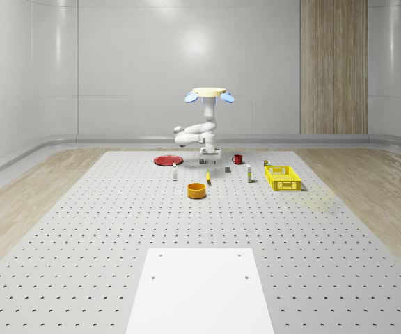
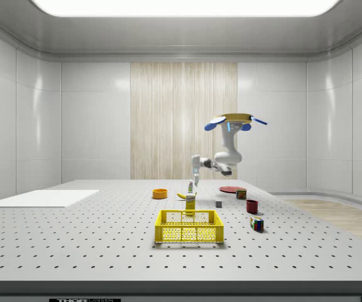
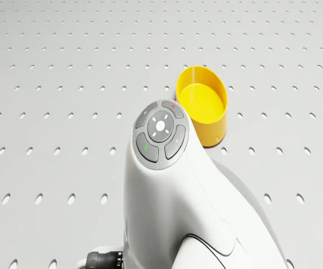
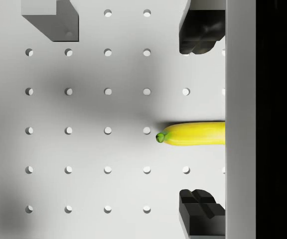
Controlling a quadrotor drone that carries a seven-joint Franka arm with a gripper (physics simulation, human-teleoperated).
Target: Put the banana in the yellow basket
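Banana (image 4: pixel 193 134) lies flat on the perforated table (image 1: pixel 82 229), and seen through the wrist camera it runs straight across the gap between the two dark fingertips (image 4: pixel 198 35), which stand wide apart on either side of it with nothing held. The gripper (image 1: pixel 208 157) hangs just above the fruit, pointing down, not yet touching it.

The drone (image 1: pixel 209 94) hovers over the far middle of the table, its arm folded down beneath it. From where I stand at the whole-scene camera, the yellow basket (image 1: pixel 282 178) sits at about three o'clock from the banana, well apart from it, and the orange bowl (image 1: pixel 197 190) at roughly seven o'clock, nearer to me.

My worry is the grasp point. Only the stem end of the banana shows between the fingers; the rest is hidden behind the wrist body, so I cannot tell whether the jaws are centred on it. If they close near the tip, the curved, smooth skin could pivot or squirt out. Any sway in the hover during descent would drive a fingertip onto the fruit and roll it aside.
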